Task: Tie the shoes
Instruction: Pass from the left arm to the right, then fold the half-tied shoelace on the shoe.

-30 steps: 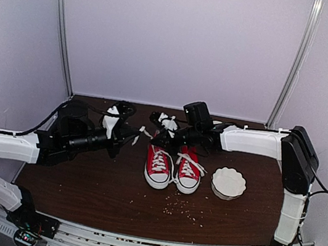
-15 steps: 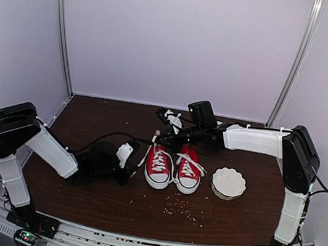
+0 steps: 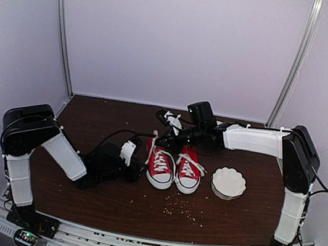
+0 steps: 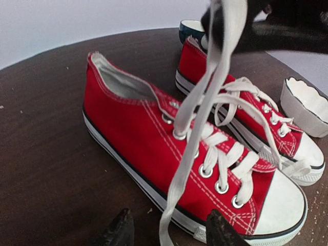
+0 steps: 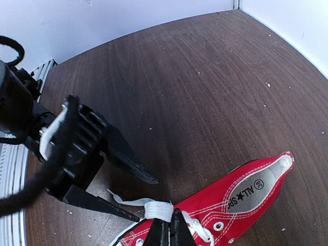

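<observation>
**One bow tied: one lace lifted, one shoe loose**

Two small red canvas sneakers with white rubber toe caps stand side by side on the dark brown wooden table [image 3: 90,117], just left of the white scalloped dish [image 3: 229,183], toes pointing at the arm bases. The near sneaker [image 3: 189,170], the one beside the dish, shows its laces tied in a bow over the tongue. The far sneaker [image 3: 160,167], one place further from the dish, is the one being worked.

Above it, the right gripper [image 5: 169,230] is clenched on a long white lace [image 4: 202,87] and holds it up taut from the top eyelets. On the side of that shoe away from the dish, the left gripper [image 4: 171,233] sits low with its fingers apart. The lace tail hangs between them, released and not pinched.

By my reading the job is about half done. The lacing is threaded through every eyelet, the tongues are flat and the canvas looks clean, but a bow shows only on the shoe beside the dish. Only the far sneaker's knot remains to be done.
</observation>
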Motion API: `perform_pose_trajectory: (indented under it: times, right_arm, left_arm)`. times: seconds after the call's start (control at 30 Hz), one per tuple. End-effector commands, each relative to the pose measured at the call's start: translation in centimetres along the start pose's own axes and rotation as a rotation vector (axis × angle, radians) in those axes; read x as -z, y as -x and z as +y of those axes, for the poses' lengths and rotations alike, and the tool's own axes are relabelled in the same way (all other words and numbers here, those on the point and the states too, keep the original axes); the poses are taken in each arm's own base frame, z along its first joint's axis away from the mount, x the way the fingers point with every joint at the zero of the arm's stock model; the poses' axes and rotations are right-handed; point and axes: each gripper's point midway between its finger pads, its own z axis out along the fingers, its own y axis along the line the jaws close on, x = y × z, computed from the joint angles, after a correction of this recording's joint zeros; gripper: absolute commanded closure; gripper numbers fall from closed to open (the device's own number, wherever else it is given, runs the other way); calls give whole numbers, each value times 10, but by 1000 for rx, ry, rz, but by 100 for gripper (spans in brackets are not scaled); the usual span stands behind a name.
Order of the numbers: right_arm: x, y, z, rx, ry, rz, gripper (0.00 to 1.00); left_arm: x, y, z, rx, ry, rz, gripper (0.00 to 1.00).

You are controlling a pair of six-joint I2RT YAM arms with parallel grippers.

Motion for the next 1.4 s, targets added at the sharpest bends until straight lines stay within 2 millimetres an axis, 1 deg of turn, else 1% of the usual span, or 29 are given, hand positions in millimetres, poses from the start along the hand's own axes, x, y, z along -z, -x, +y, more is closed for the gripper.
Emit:
perform_pose_trajectory:
  times: [0.0,0.1,0.2,0.27,0.4,0.53,0.6,0.67,0.73,0.87,1.07,1.13,1.17,1.27,1.33,1.37]
  right_arm:
    - [4,9,-2,2,-2,-11,100]
    - [3,9,-5,-5,-9,-6,100]
    - [3,8,-5,-17,-11,-6,100]
    - [3,10,-6,-18,-14,-14,100]
    - [4,10,-7,-19,-18,-8,100]
    - [4,13,-7,-20,-14,-20,100]
    - [5,14,-7,-23,-12,-18,100]
    - [6,14,-6,-21,-10,-21,100]
    - [6,15,-6,-22,-8,-29,100]
    - [5,14,-5,-30,-2,-24,100]
    - [7,15,-5,-28,-7,-23,100]
    - [7,16,-6,-27,-16,-23,100]
    - [8,17,-7,-25,-20,-20,99]
    - [13,18,-8,-17,-39,3,82]
    - [22,21,-12,-13,-77,22,74]
    - [29,19,-14,-22,-104,42,71]
  left_arm:
    - [10,48,-2,-59,37,-121,47]
    - [10,62,1,-86,71,-161,46]
    - [-3,72,-3,-91,71,-170,50]
    - [-12,73,-8,-101,73,-177,51]
    - [-22,76,-11,-104,84,-213,53]
    - [-34,75,-14,-108,85,-186,60]
    - [-35,75,-11,-91,101,-196,65]
    - [-31,74,-7,-62,112,-218,75]
    - [-31,74,-10,-55,95,-227,83]
    - [-40,73,-17,-45,60,-223,87]
    - [-42,70,-21,-39,36,-223,100]
    - [-41,71,-21,-33,33,-228,100]
    - [-40,71,-21,-31,28,-233,100]
    - [-40,71,-22,-34,24,-237,100]
    - [-40,70,-20,-38,30,-241,100]
    - [-39,68,-19,-38,33,-243,100]
